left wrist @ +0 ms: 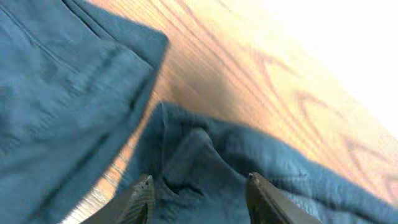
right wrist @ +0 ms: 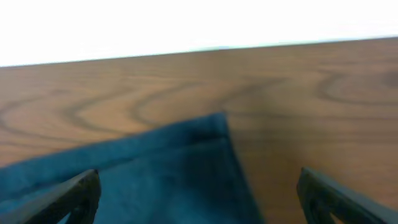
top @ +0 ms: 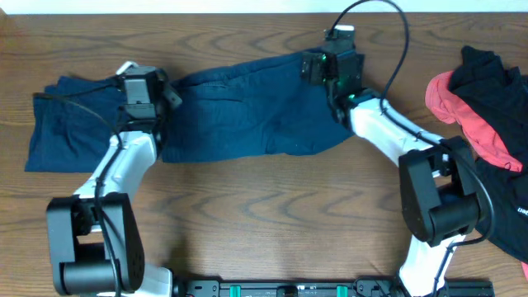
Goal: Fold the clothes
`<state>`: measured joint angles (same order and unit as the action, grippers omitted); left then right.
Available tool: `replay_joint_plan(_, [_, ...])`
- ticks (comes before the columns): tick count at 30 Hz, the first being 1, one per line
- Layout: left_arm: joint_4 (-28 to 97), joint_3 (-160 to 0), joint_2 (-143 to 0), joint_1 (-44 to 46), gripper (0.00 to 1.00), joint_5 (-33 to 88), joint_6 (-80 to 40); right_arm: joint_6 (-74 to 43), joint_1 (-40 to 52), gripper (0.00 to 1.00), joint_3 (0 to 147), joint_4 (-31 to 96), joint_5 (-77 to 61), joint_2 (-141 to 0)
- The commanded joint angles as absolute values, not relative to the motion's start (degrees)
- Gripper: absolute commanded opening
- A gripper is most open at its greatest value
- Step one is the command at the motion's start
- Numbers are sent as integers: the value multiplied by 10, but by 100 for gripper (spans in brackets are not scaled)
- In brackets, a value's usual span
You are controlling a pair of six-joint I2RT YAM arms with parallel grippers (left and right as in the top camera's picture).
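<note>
Navy blue shorts lie spread across the back middle of the table. A second navy piece lies at the far left. My left gripper hovers over the shorts' left end, open, with rumpled navy cloth between and below its fingers. My right gripper is over the shorts' far right corner, wide open. The right wrist view shows that corner between its fingers. A black and coral-red garment pile lies at the right.
The wooden table runs under everything. The far table edge lies just beyond the right gripper. A cable loops above the right arm.
</note>
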<state>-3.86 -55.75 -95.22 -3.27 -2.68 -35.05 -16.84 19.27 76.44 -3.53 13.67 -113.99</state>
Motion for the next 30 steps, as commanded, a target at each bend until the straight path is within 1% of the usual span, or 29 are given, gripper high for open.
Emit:
replay_joint_plan(1, [-35,-580,-925,-57,53,12,-345,-156,162,99,791,18,103,-1096])
replay_joint_plan(3, [-17,-580,-916,-62,53,43,-345,-156,150,99,792,72,82,-1076])
replay_joint_plan(6, [39,-580,-911,-59,53,126,-332,-156,133,99,792,170,72,-1053])
replay_joint_plan(8, [81,-580,-911,-51,52,160,-330,-159,126,99,792,227,68,-1051])
replay_joint_plan(10, [115,-580,-911,-36,52,165,-317,-158,120,99,789,277,49,-1051])
replay_joint_plan(13, [120,-579,-914,-10,52,156,-250,-158,116,99,778,323,25,-1051])
replay_joint_plan(16, [120,-578,-921,10,52,121,-225,-158,117,99,761,338,3,-1051])
replay_joint_plan(21, [120,-576,-947,22,52,115,-225,-158,117,99,728,342,-36,-1051])
replay_joint_plan(30, [141,-573,-1018,26,52,115,-225,-158,117,99,644,272,-46,-1051])
